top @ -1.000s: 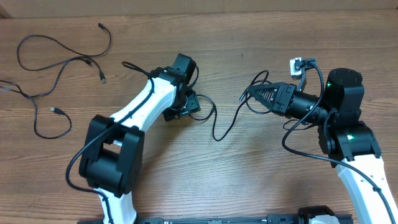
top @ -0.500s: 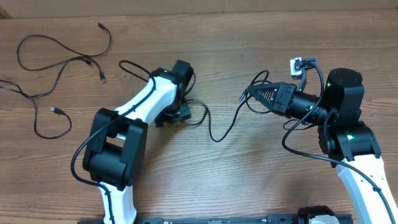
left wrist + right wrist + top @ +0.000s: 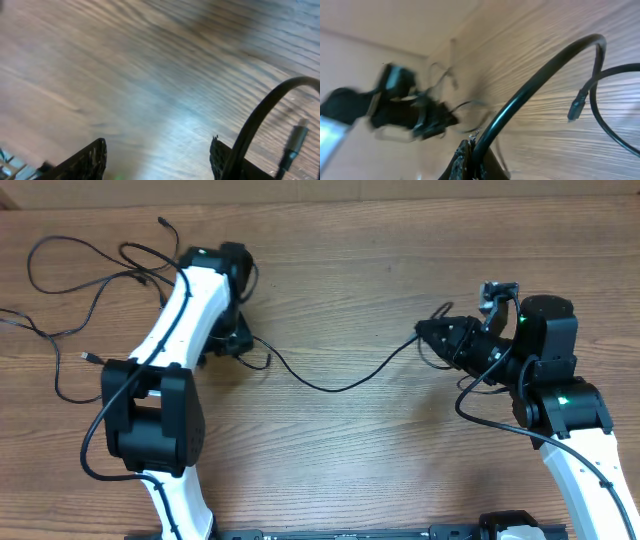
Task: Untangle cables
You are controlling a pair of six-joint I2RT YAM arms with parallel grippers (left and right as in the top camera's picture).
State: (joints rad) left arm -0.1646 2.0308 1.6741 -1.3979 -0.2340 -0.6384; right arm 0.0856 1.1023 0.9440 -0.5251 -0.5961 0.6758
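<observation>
Two arms work over one desk (image 3: 350, 470). One thin black cable (image 3: 330, 387) hangs slack between them. The right pincer (image 3: 425, 335) is clenched on it, and the left pincer (image 3: 160, 152) is released, with the cord beside one finger. More thin black cables (image 3: 48, 333) lie looped at far left, too tangled to count.

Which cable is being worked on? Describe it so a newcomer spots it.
On the brown wooden table, look between the two arms. One thin black cable runs in a shallow curve from left gripper to right gripper; the other black cords lie looped far left.
</observation>
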